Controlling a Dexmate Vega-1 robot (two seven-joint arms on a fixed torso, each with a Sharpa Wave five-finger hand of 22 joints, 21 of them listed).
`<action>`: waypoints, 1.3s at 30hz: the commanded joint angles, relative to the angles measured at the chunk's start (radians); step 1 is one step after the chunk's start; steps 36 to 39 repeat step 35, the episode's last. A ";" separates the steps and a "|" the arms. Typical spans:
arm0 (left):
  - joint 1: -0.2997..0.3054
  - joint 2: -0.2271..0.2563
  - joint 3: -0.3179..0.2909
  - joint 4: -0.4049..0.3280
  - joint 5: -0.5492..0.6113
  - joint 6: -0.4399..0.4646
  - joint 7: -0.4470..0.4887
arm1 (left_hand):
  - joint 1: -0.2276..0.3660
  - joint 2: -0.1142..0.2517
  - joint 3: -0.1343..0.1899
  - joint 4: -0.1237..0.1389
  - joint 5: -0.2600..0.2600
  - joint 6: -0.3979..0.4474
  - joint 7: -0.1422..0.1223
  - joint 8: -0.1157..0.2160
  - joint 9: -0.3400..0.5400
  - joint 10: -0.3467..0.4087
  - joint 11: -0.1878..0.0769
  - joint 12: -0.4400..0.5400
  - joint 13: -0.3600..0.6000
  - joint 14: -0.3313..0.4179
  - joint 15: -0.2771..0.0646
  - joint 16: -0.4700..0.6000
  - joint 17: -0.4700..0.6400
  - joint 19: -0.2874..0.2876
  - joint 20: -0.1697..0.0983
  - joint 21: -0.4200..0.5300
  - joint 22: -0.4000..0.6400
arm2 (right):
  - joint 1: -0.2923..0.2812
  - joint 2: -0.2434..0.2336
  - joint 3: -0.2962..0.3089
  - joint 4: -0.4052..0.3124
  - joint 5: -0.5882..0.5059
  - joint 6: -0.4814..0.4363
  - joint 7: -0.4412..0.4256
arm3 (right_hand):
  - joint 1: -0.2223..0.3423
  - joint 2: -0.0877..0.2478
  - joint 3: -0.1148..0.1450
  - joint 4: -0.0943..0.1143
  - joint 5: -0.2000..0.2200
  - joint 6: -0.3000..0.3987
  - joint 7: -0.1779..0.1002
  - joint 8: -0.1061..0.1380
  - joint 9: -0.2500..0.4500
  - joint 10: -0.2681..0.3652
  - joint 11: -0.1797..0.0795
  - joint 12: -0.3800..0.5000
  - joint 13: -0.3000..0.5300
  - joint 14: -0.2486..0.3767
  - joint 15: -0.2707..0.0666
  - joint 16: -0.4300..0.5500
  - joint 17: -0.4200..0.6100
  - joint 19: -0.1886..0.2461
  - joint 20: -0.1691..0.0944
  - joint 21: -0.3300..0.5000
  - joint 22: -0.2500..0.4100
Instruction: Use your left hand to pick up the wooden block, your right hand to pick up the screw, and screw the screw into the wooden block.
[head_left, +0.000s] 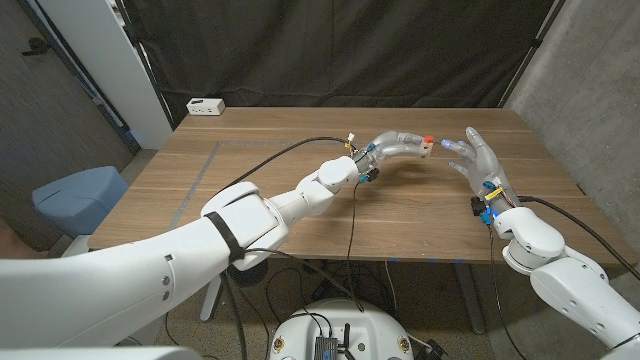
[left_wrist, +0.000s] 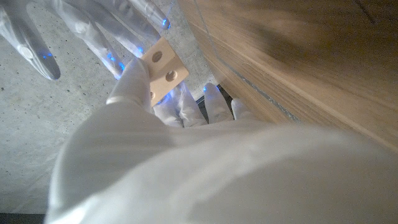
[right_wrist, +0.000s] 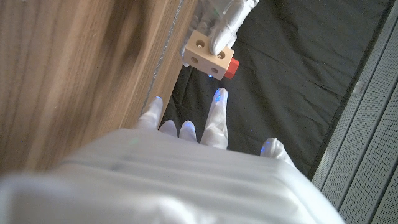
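The left robot hand (head_left: 400, 146) grips a small pale wooden block with round holes (right_wrist: 209, 53), held up in the air above the brown wooden table (head_left: 280, 160). A red-headed screw (right_wrist: 230, 67) sits in the block's top end, facing up. The right robot hand's just beside the block, fingers spread wide, holding nothing.
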 joint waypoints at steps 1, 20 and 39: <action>0.015 0.020 -0.017 -0.003 0.015 -0.078 -0.015 | -0.017 0.041 0.049 0.042 0.007 0.084 0.033 0.010 0.003 0.011 -0.003 0.018 0.005 0.013 -0.097 -0.001 0.003 0.009 0.002 0.000 0.003 | 0.009 0.009 -0.012 0.002 -0.024 0.013 -0.007 | 0.013 -0.003 0.003 -0.005 0.006 -0.021 -0.005 -0.006 0.001 0.009 0.002 -0.005 0.003 0.009 0.004 0.005 0.000 0.005 -0.003 0.007 0.003; 0.027 0.028 -0.040 -0.007 0.015 -0.138 -0.042 | -0.018 0.039 0.048 0.042 0.006 0.084 0.035 0.009 0.003 0.012 -0.003 0.018 0.005 0.013 -0.096 -0.001 0.003 0.009 0.002 0.000 0.003 | 0.034 0.019 -0.044 0.004 -0.033 0.008 -0.012 | 0.018 -0.004 0.004 -0.010 0.005 -0.090 -0.031 -0.020 0.000 0.004 -0.004 -0.011 0.003 0.011 -0.003 0.001 0.000 0.010 -0.012 0.002 0.003; 0.048 0.043 -0.054 -0.015 0.028 -0.211 -0.042 | -0.018 0.039 0.047 0.043 0.006 0.084 0.032 0.010 0.003 0.012 -0.003 0.018 0.005 0.012 -0.096 -0.001 0.004 0.010 0.002 0.000 0.003 | 0.062 0.031 -0.075 0.041 -0.035 0.037 0.001 | 0.020 -0.003 0.005 -0.013 0.005 -0.100 -0.035 -0.016 -0.001 0.001 -0.008 -0.013 0.003 0.012 -0.005 -0.001 0.000 0.005 -0.012 -0.002 0.003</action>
